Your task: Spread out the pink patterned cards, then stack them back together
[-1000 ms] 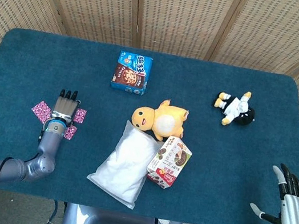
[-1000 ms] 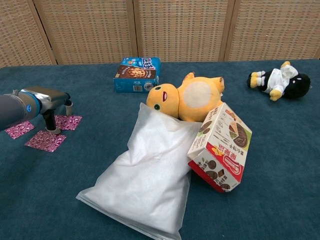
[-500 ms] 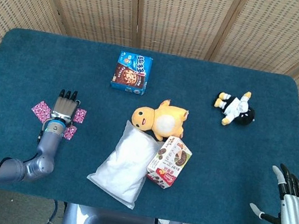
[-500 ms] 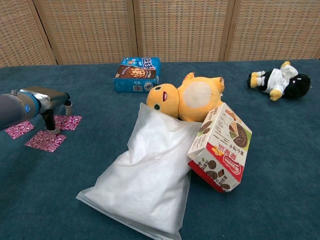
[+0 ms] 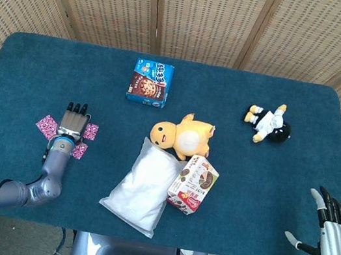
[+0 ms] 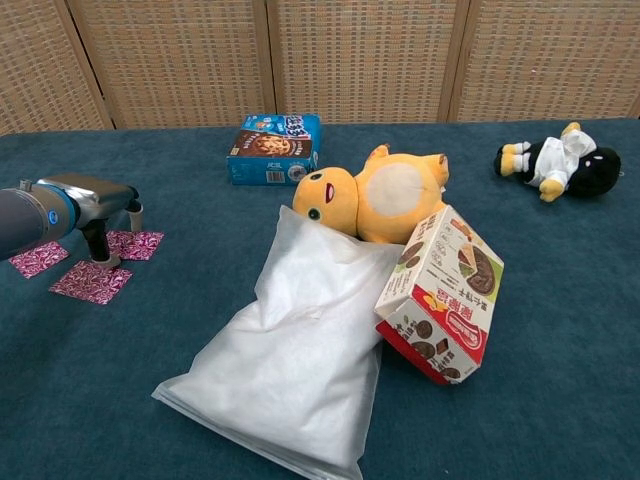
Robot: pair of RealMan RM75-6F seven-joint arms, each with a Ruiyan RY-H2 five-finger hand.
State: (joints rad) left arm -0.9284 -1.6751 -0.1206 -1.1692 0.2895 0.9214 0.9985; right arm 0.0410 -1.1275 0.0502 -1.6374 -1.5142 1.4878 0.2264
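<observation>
- left hand [image 5: 73,122] is palm down, arched over the pink patterned cards [image 6: 92,281], fingers bent down toward them and side by side, hand pointing to the far side of the table; from the chest camera a fingertip stands right at the far edge of the nearest card. it grips nothing, more pressing or sliding than holding
- three cards show: one out to the left of the hand [image 5: 47,125], one by its right side [image 5: 91,131], one nearer the wrist [image 5: 79,150]. they sit apart on the cloth, corners close but none clearly overlapping
- my read: spreading is done or nearly done, restacking not yet begun
- left to do: slide or lift the three back onto one pile; they are thin and flat on soft cloth, so edges look hard to catch
- right hand [image 5: 331,236] hangs at the near right corner, fingers and thumb above the table, fingers spread, holding nothing, well apart from the cards
- clutter, all well apart from the cards: white bag [image 5: 142,189], yellow plush [image 5: 182,135] at its far end, snack box [image 5: 193,184] leaning on the bag, blue cookie box [image 5: 150,83] further back, small black and white plush [image 5: 269,124] far right
- table [image 5: 31,57] has a dark teal cloth
</observation>
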